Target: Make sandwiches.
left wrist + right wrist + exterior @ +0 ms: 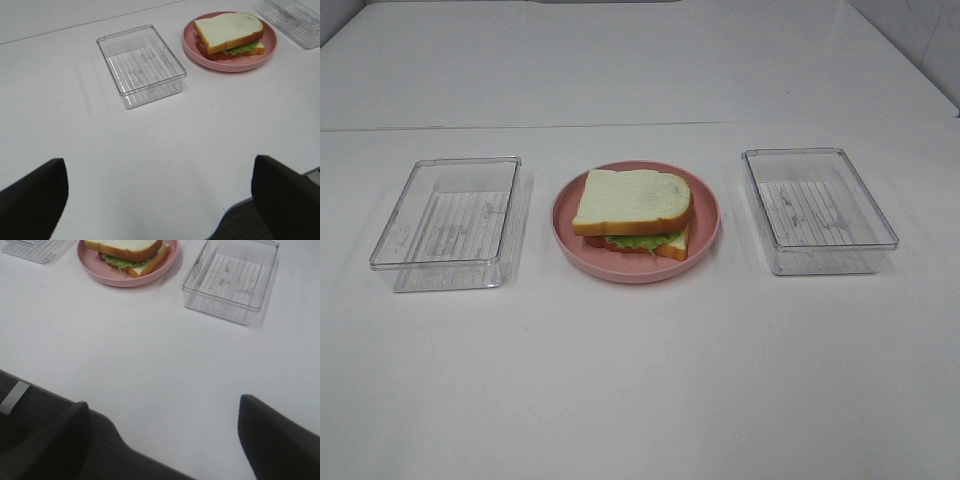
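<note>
Your sandwich (633, 212) sits assembled on the pink plate (705, 245) at the middle of the tabletop (640, 380), between two clear trays: the left tray (448, 222) and the right tray (818, 208), each just beside the plate and not touching it. Both trays look empty. The top slice is skewed a little over the lower one, with lettuce (640, 240) showing at the near edge, and the stack's long axis runs roughly across the tabletop from one tray toward the other. Neither arm shows in the high view, so both are pulled back toward the near edge. In the left wrist view you see only the dark tips of the left gripper (160, 200), jaws spread wide with nothing between them, and the sandwich lies well ahead, beyond the left tray and off to one side. The right gripper (162, 440) shows the same way: jaws wide apart, holding nothing, with the plate well ahead and the right tray beside it. Neither arm looks clearly nearer; the plate lies about midway between them. Bare tabletop separates the jaws from the plate, so nothing blocks a straight reach, though each tray flanks that path closely. Judged from this, the stack looks complete and little seems left to do.
</note>
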